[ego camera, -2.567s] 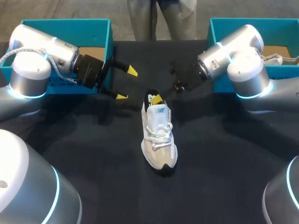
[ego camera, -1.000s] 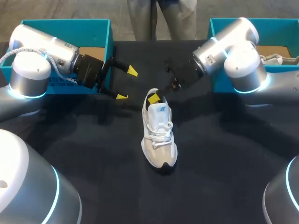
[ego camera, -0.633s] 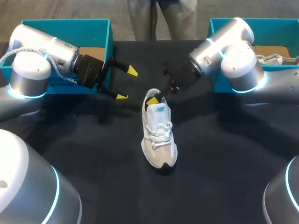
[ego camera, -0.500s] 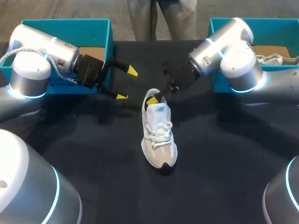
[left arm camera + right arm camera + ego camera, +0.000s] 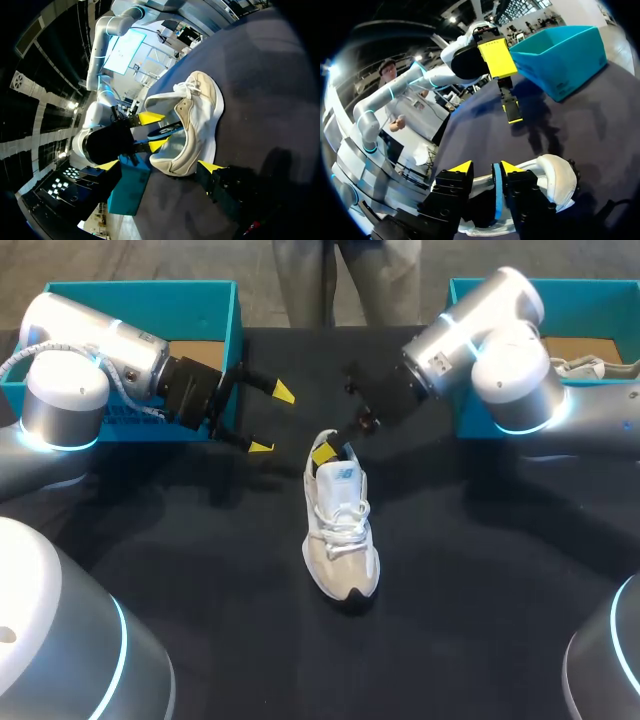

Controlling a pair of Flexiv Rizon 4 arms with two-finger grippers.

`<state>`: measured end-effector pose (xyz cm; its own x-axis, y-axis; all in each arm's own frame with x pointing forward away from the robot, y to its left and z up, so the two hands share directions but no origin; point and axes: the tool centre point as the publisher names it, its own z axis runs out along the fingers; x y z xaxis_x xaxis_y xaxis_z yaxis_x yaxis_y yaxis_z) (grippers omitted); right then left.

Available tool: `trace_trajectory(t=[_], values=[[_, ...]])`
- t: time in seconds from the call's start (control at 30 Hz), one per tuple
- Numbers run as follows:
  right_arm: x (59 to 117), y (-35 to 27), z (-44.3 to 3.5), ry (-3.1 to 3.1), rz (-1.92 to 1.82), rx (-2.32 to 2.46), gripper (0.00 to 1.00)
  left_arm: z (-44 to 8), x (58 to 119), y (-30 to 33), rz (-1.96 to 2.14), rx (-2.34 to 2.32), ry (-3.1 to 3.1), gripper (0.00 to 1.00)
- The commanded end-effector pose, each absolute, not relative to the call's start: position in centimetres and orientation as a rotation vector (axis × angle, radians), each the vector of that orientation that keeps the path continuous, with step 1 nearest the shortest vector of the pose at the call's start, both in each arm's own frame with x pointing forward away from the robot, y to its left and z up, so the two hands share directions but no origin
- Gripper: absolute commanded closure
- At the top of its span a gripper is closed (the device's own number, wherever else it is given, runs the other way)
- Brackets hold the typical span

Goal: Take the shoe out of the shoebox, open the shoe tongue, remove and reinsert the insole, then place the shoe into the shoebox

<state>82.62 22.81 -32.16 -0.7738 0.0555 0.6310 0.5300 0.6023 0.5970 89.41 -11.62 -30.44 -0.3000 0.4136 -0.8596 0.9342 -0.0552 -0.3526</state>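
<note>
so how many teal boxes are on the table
2. The left box sits at the table's far left corner, the right box at its far right corner. Part of each is hidden, and I see no others.

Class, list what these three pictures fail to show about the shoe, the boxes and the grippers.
- Inside of the shoe: head view, the right gripper covers the opening.
- Right teal box: head view, the right arm hides most of its contents.
- Left gripper: left wrist view shows both fingers with their yellow tips, but not the palm.
</note>
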Motion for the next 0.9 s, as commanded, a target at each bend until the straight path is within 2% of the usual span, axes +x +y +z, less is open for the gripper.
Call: trace_trajectory(t=[0.03, 0.13, 0.9], values=[[82.2, 22.8, -31.7, -2.275, -1.093, -0.467, 0.64, -30.4, 89.3, -11.7, -1.339, 1.434, 1.721, 0.0], [82.5, 22.8, -31.0, -2.296, -1.116, -0.466, 0.59, -30.4, 89.3, -11.7, -1.339, 1.434, 1.721, 0.0], [85.6, 22.3, -28.2, -2.399, -1.203, -0.435, 0.59, -30.4, 89.3, -11.7, -1.339, 1.434, 1.721, 0.0]])
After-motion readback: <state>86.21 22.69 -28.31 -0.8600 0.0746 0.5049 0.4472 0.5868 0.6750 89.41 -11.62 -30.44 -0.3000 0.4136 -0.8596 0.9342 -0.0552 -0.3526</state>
